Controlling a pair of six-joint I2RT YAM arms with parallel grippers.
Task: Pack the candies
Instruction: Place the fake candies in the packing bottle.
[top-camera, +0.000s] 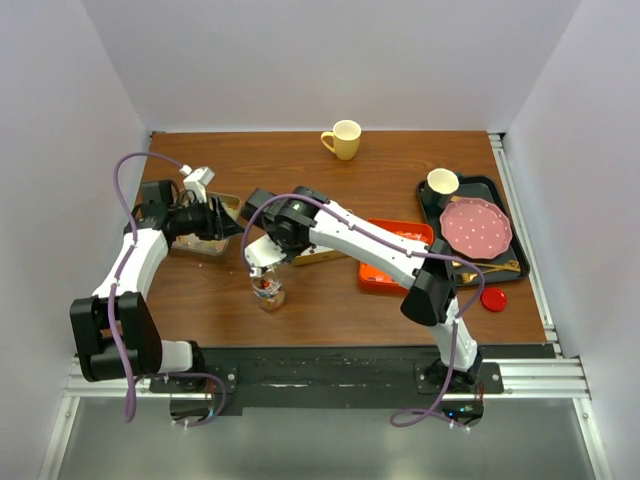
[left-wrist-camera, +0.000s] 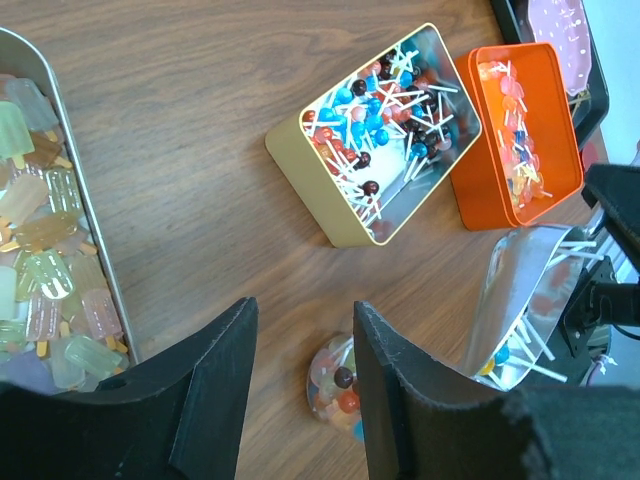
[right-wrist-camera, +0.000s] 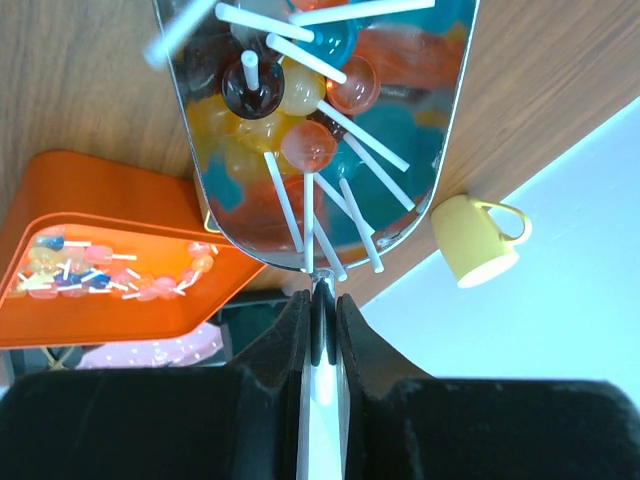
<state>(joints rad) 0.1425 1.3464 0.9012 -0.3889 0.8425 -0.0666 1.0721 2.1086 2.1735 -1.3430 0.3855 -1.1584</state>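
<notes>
– Nearest the arm bases, what is recorded?
– A small clear jar (top-camera: 268, 292) on the table (top-camera: 400, 170), a few candies (left-wrist-camera: 343, 378) inside. Above it is the right gripper (right-wrist-camera: 318, 310), jaws pressed together on the handle of a metal scoop (right-wrist-camera: 320, 120) loaded with candies on white sticks.
– And the left gripper (left-wrist-camera: 305, 340)?
– It hovers with jaws spread, gripping nothing, beside a silver tray (left-wrist-camera: 98, 235) of pastel candies.
– Further out?
– More candies in a gold tin (left-wrist-camera: 320, 190) and an orange tin (left-wrist-camera: 470, 195) just beside it. A yellow mug (top-camera: 343, 139) stands near the far edge.
</notes>
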